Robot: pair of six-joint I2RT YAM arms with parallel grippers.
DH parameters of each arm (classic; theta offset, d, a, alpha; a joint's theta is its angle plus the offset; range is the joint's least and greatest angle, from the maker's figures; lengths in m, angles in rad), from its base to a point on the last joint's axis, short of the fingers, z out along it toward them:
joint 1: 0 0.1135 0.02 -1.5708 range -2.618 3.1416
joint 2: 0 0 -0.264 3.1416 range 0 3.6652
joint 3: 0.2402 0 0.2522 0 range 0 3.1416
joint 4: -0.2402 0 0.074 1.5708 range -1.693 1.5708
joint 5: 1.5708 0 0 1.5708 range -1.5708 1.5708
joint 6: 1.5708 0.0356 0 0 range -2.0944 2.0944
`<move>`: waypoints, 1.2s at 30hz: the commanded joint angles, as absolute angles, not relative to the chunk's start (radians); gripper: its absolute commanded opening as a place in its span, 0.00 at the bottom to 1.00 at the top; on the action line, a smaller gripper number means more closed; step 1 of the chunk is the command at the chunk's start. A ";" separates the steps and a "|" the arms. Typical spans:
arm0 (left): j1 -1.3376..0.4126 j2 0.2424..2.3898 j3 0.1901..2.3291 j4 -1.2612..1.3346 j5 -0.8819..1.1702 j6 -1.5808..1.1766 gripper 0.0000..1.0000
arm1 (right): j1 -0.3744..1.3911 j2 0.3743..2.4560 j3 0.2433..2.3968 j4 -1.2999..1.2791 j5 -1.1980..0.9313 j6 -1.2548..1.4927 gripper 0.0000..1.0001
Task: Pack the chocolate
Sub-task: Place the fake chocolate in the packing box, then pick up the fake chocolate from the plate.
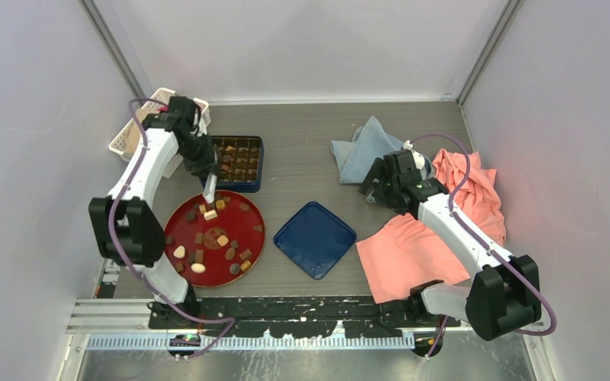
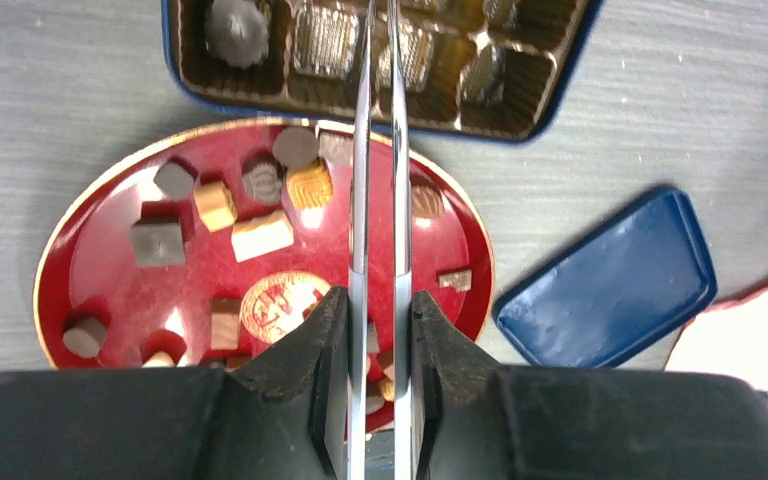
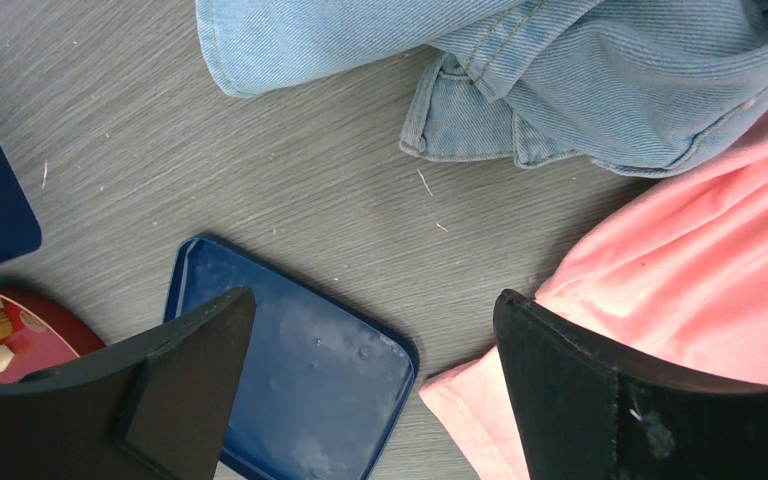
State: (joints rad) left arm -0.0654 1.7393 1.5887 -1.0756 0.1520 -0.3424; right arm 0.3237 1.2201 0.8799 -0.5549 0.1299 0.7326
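Red plate [image 1: 240, 228] 1 | chocolate [image 1: 210, 214] over 10 | tongs [image 1: 209, 189] 1 | lid [image 1: 314, 238] 1

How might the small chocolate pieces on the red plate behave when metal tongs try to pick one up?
The chocolate pieces look small and rigid, so probably light and easily nudged. The red plate looks glossy, so pieces may slide. Round ones could slip from the thin tongs.
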 commanded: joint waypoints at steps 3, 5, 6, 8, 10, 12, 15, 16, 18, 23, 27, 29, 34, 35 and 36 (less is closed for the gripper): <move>-0.142 1.485 1.460 -1.176 0.136 -0.312 0.04 | 0.327 1.217 0.912 -0.537 0.144 0.728 0.95; -0.197 1.422 1.399 -1.226 0.099 -0.332 0.04 | 0.327 1.224 0.915 -0.535 0.143 0.729 0.95; -0.226 1.391 1.372 -1.251 0.086 -0.351 0.05 | 0.327 1.227 0.918 -0.536 0.142 0.727 0.95; -0.289 1.324 1.285 -1.283 0.092 -0.414 0.06 | 0.328 1.231 0.924 -0.540 0.141 0.726 0.95; -0.364 1.244 1.211 -1.295 0.108 -0.495 0.08 | 0.328 1.233 0.930 -0.544 0.141 0.727 0.95; -0.426 1.185 1.155 -1.310 0.100 -0.573 0.09 | 0.327 1.233 0.933 -0.545 0.140 0.728 0.94; -0.488 1.117 1.077 -1.318 0.065 -0.669 0.10 | 0.327 1.241 0.937 -0.545 0.137 0.727 0.94; -0.510 1.103 1.058 -1.322 0.048 -0.700 0.10 | 0.327 1.244 0.938 -0.546 0.134 0.727 0.94; -0.540 1.087 1.022 -1.336 0.011 -0.742 0.10 | 0.329 1.251 0.940 -0.547 0.128 0.725 0.94; -0.602 1.105 1.006 -1.372 -0.037 -0.798 0.16 | 0.329 1.251 0.945 -0.550 0.124 0.721 0.94; -0.630 1.134 1.001 -1.348 -0.040 -0.809 0.23 | 0.329 1.250 0.942 -0.550 0.125 0.719 0.94; -0.633 1.148 1.008 -1.335 -0.043 -0.808 0.25 | 0.330 1.249 0.940 -0.551 0.124 0.718 0.94; -0.639 1.170 1.018 -1.317 -0.039 -0.810 0.32 | 0.330 1.241 0.926 -0.551 0.132 0.715 0.94; -0.641 1.175 1.016 -1.316 -0.040 -0.810 0.33 | 0.329 1.242 0.924 -0.551 0.132 0.715 0.94; -0.642 1.179 1.016 -1.314 -0.040 -0.812 0.34 | 0.330 1.244 0.924 -0.551 0.132 0.714 0.94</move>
State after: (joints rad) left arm -0.6342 1.1728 0.9958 -1.3327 -0.0208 -0.7887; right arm 0.3256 1.2591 0.8982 -0.5617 0.1211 0.7315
